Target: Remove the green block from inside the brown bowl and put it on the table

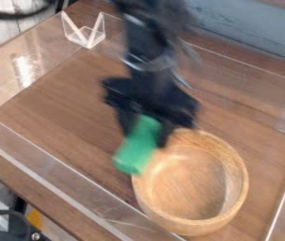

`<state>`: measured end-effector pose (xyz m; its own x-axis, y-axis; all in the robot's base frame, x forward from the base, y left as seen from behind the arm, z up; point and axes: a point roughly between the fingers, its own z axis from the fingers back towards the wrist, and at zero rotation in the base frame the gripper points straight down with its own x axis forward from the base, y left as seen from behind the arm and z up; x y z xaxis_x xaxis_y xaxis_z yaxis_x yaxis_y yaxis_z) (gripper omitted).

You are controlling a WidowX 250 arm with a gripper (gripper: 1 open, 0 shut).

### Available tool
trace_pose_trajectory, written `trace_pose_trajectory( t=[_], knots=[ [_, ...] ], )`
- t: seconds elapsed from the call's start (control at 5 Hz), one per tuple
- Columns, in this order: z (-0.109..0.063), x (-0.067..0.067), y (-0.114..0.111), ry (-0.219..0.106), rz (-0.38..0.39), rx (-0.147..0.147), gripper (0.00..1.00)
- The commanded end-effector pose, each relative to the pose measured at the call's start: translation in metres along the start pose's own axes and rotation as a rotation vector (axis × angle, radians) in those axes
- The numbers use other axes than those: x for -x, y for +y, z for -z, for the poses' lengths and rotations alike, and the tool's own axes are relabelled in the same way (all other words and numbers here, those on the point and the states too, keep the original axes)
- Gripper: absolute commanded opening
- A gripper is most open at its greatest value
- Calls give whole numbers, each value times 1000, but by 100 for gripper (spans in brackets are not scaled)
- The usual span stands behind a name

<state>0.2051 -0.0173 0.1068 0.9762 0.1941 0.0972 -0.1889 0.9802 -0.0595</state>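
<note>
The green block is held between the blurred fingers of the black gripper, above the left rim of the wooden bowl in the view. The bowl is set on the brown wood-grain tabletop, which is edged by low clear walls. A pale blue-grey surface is seen behind.

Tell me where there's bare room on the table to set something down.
Bare table lies left of the claw, bordered by the clear wall. Crowded: around the green block and brown bowl, near the front edge.
</note>
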Motion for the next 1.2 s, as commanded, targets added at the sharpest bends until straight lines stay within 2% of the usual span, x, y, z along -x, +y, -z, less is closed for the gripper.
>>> trace_pose_trajectory(
  t=[0.0,0.2,0.4,0.8,1.0],
  knots=[
    [-13,-11,31,-56,-78,-20,0],
    [-9,-20,52,-67,-112,-39,0],
    [-3,-28,49,-78,-91,-35,0],
    [4,-26,47,-96,53,-11,0],
    [13,-34,38,-99,86,-11,0]
  ],
)
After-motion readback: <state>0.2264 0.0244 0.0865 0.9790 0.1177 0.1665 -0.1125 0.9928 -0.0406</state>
